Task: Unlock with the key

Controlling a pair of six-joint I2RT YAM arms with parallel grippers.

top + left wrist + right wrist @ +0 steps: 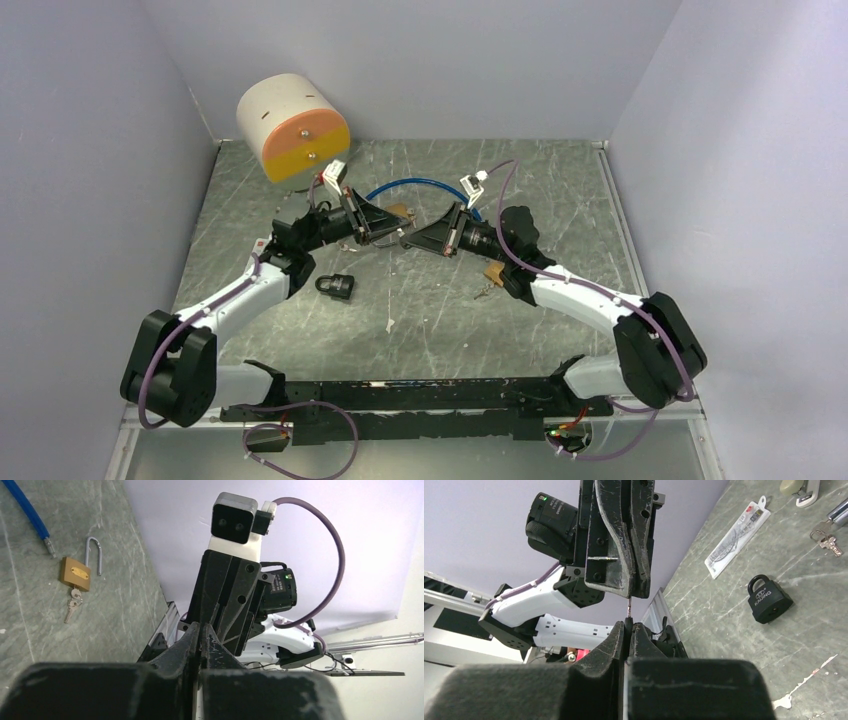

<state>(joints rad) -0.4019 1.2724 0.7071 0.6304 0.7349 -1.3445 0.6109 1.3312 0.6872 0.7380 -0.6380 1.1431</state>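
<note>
My left gripper (395, 234) and right gripper (412, 241) meet tip to tip above the middle of the table. Both are shut. In the right wrist view a thin metal key (628, 608), seen edge-on, runs from the left gripper's tips (629, 594) into my right gripper (628, 622). In the left wrist view my left gripper (200, 627) is closed tight and the key is hidden. A black padlock (337, 287) stands shut on the table under the left arm, also in the right wrist view (770, 600).
A brass padlock (76, 573) with its shackle open and keys (72, 605) hanging from it lies near the right arm (492, 270). A blue cable (420, 183) curves behind the grippers. A cream and orange drum (293, 128) sits back left. A white packet (738, 530) and more keys (826, 537) lie nearby.
</note>
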